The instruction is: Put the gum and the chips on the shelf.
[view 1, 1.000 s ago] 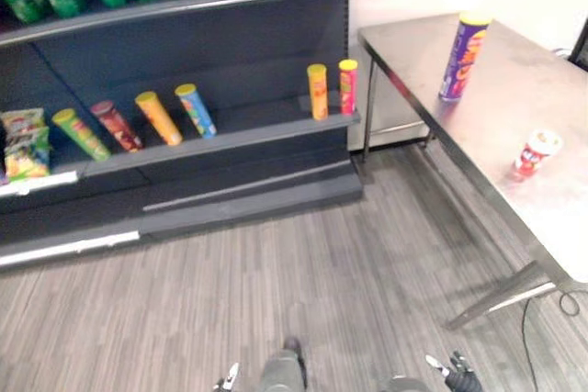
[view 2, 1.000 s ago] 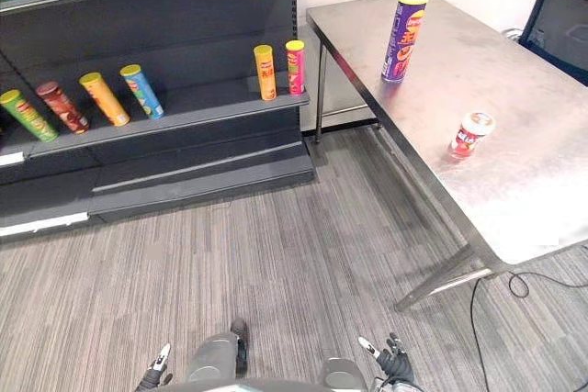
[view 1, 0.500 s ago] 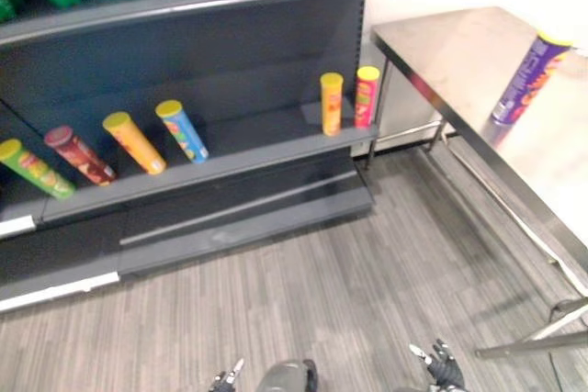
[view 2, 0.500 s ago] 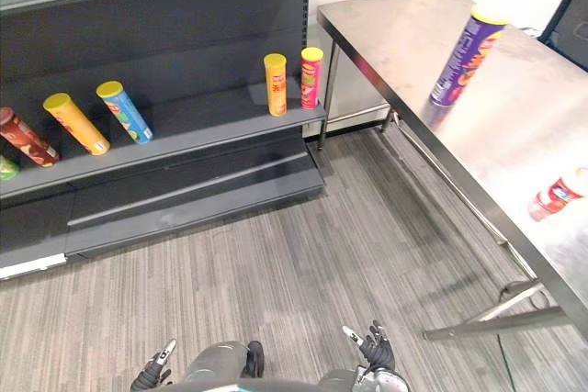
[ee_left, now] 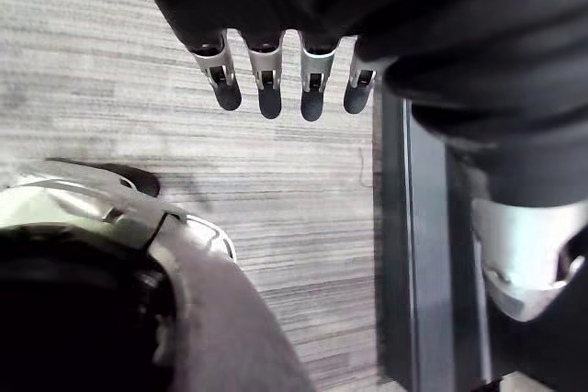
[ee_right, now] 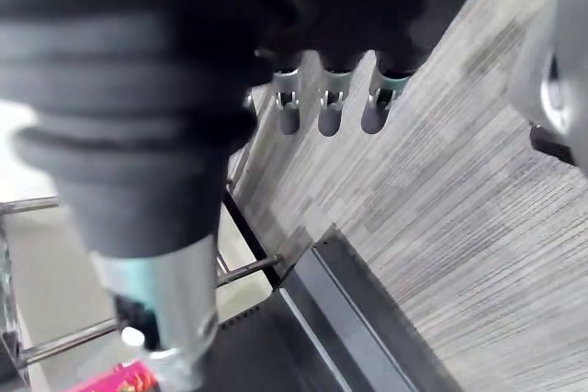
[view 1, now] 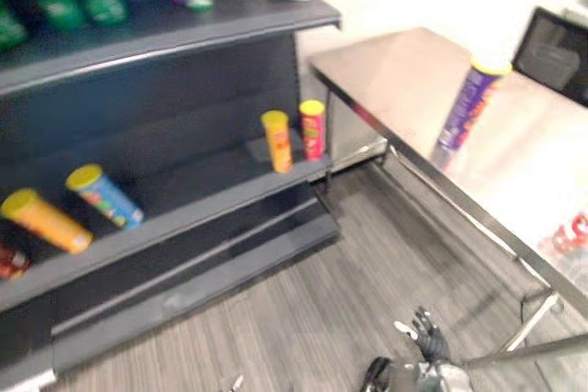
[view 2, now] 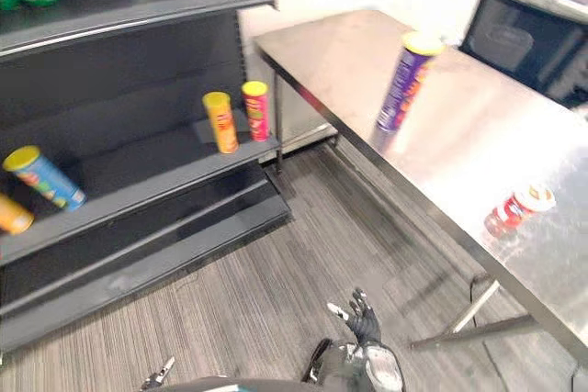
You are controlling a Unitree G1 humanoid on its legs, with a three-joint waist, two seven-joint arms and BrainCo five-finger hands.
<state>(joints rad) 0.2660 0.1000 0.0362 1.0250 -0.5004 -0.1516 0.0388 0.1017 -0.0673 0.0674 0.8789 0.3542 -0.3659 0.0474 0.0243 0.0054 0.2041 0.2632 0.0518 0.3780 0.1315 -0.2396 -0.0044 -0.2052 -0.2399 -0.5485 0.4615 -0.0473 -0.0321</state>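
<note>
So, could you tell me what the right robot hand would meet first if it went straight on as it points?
Most likely the grey floor: the right robot hand hangs open, pointing down at it with nothing between, though depth is unclear.

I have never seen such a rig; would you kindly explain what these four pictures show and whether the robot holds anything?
It is a humanoid robot. Two pictures come from its head camera, looking down; two from cameras on its wrists. On the steel table are a tall purple chips can and a small red gum tub. The dark shelf beside it carries more chip cans. The left hand and right hand hang low over the floor, fingers straight, holding nothing.
</note>
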